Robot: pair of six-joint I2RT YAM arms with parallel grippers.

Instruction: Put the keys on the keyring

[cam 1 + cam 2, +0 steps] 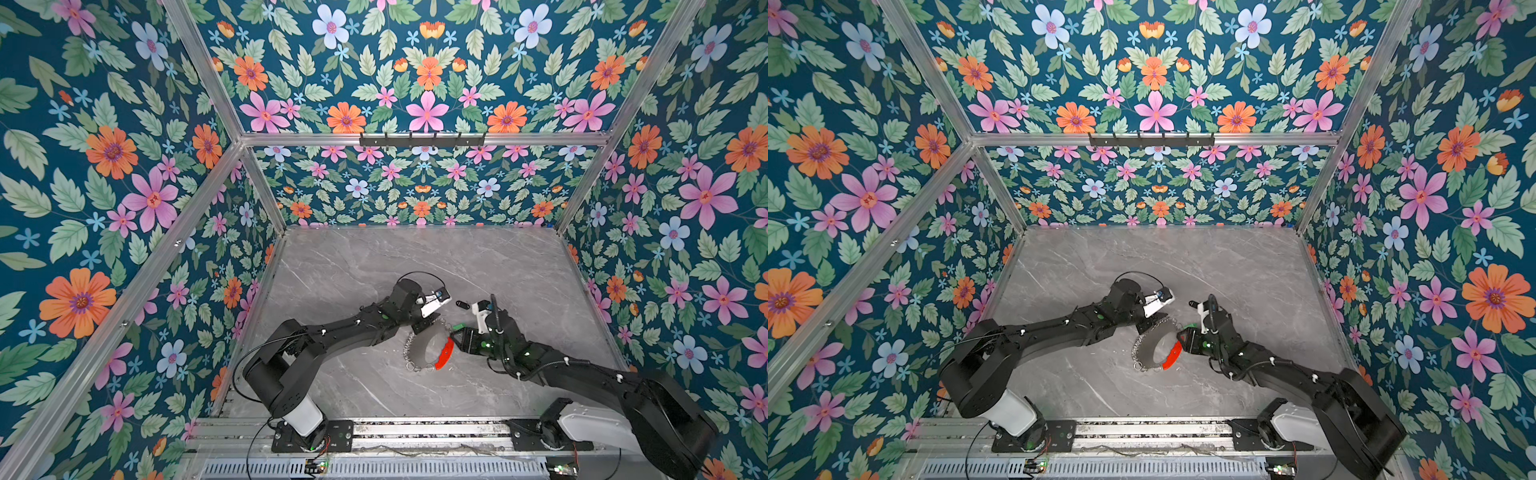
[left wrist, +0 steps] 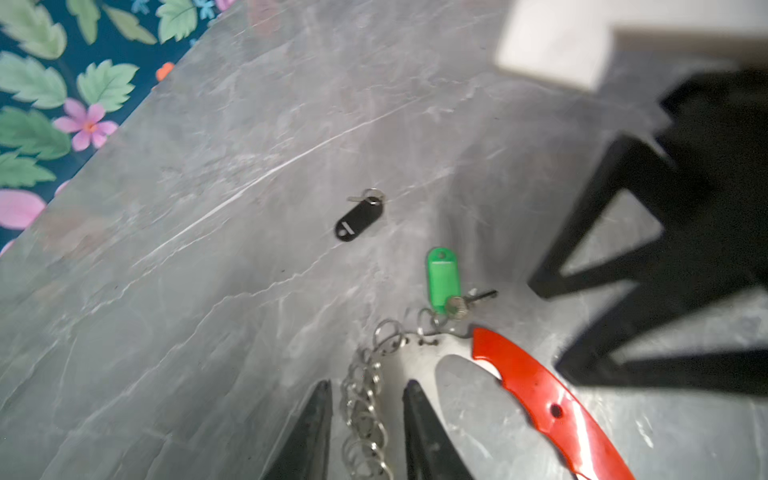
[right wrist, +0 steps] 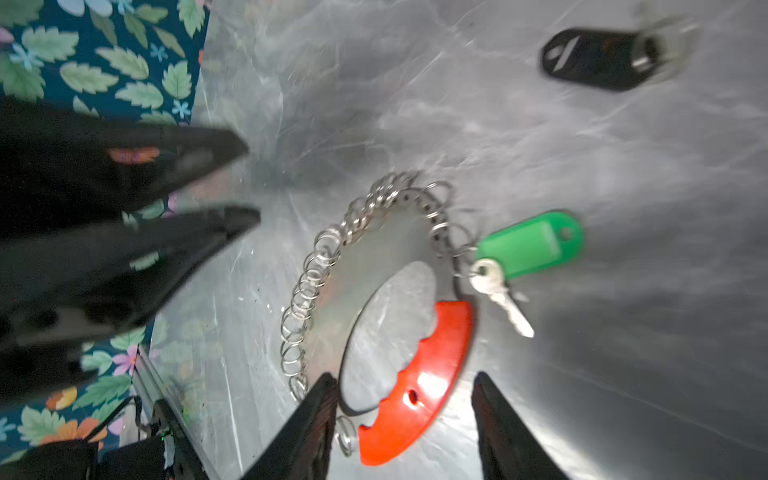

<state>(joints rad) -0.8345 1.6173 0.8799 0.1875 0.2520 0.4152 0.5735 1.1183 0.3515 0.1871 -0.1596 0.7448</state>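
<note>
Right wrist view: flat grey keyring [image 3: 365, 257], red-orange arc, silver-ring fringe.

I am watching a grey, marble-veined bench [image 1: 353, 257] that is carrying three things. The keyring [image 3: 365, 257] is lying flat near the middle. Its red arc [image 1: 444, 353] is facing the right side in both top views, and the small silver rings [image 2: 365, 399] fringing its outer edge are resting on the stone. The green-tag key [image 3: 532, 245] is lying just beside the hoop's far edge, its silver blade [image 3: 503, 297] pointing away from the tag. Whether its own ring is hooked into the fringe I am not able to tell. The black-fob key [image 1: 462, 305] is lying farther back, apart from both.
</note>
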